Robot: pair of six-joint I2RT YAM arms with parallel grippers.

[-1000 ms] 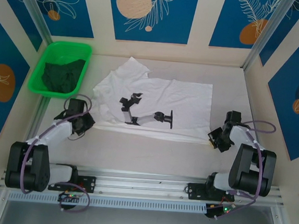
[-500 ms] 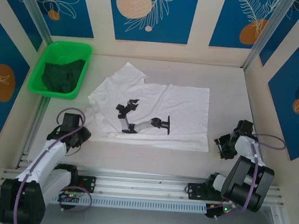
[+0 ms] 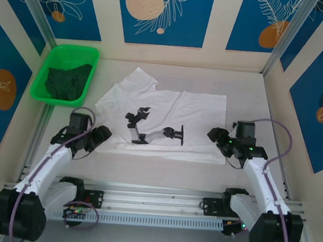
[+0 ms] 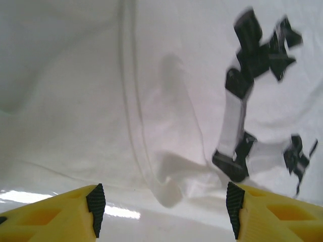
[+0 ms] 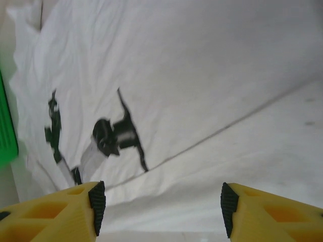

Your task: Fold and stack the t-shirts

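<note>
White cotton lies spread flat at the middle of the table (image 3: 163, 169): the white t-shirt (image 3: 196, 110), print (image 3: 149, 130) face up, has not shifted in the last half second. The arms have. The left gripper (image 3: 100, 134) has swung in from bare table at 8 o'clock and now sits at the shirt's near-left edge. The right gripper (image 3: 214, 135) has come in from just off the cloth at 4 o'clock to over the shirt's right edge.

Both wrist views show the yellow fingers spread wide with cloth below and nothing between the black pads (image 4: 96, 202). So both hands are empty and apart.

The dark green t-shirt (image 3: 67, 81) is crumpled in the green tray (image 3: 71, 50) at 10 o'clock, untouched.

I judge this as the approach to a two-handed pinch on the shirt; no fold is made yet.
</note>
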